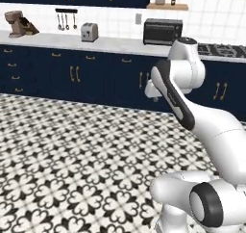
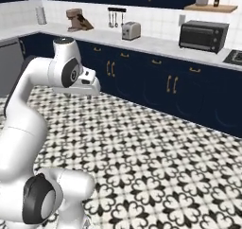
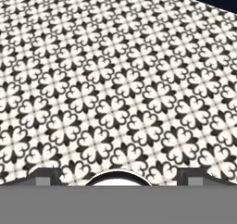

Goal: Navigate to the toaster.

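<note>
Left base view: the toaster (image 1: pixel 89 32) is sitting on the white counter (image 1: pixel 57 41) against the tiled wall, well apart from the base, up and to the left of the arm. The black toaster oven (image 1: pixel 163 31) is standing further right on the same counter — closer to the arm's line and easy to mistake for the goal. A stand mixer (image 1: pixel 16 23) is sitting far left, with utensils (image 1: pixel 67 19) hanging between it and the toaster. The gripper (image 1: pixel 153 92) is hanging folded in front of the arm, partly hidden.

Right base view: the toaster (image 2: pixel 131 30) is showing ahead and slightly left, with the toaster oven (image 2: pixel 203 35) well to its right. Patterned floor (image 2: pixel 156 147) is lying open between base and navy cabinets (image 2: pixel 142 76). The gripper (image 2: pixel 92 87) is pointing down at the floor.

Hand view: floor tiles (image 3: pixel 115 79) are filling most of the frame, with a navy cabinet in the top right corner; the fingertips (image 3: pixel 44 176) are standing apart, gripping nothing — released.

Risks, as I am judging them: driving straight ahead would be ending at the wrong appliance; closing in too fast could be bumping the base against the cabinet fronts; the arm's elbow is jutting forward and might be meeting the counter edge first.
</note>
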You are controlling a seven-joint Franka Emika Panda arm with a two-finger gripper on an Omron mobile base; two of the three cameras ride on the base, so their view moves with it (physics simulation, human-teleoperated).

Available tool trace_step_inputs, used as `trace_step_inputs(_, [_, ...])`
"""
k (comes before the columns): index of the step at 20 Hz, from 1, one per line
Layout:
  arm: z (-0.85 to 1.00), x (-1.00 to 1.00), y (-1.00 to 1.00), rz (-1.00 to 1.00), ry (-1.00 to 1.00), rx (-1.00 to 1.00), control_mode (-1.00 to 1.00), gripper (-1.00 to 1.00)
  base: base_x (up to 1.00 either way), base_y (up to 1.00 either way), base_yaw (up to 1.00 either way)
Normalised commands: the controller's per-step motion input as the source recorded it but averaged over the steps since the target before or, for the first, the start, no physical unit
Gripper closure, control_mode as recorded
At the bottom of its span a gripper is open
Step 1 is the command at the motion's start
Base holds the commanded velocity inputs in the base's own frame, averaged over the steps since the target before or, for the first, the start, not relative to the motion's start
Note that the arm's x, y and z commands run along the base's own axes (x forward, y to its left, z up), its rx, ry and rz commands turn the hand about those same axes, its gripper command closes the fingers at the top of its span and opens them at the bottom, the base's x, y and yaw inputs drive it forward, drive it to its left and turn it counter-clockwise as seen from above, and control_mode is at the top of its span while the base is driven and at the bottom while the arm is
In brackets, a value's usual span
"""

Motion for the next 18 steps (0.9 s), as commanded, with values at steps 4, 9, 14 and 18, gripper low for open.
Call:
trace_step_inputs(4, [0.0,0.0,0.0,0.0,0.0,0.0,1.0,-1.0,1.0,0.81,-0.22])
trace_step_inputs(9, [0.0,0.0,0.0,0.0,0.0,0.0,1.0,-1.0,1.0,0.68,-0.21])
trace_step_inputs(14, [0.0,0.0,0.0,0.0,0.0,0.0,1.0,-1.0,1.0,0.57,-0.16])
trace_step_inputs(18, [0.0,0.0,0.0,0.0,0.0,0.0,1.0,-1.0,1.0,0.44,-0.15])
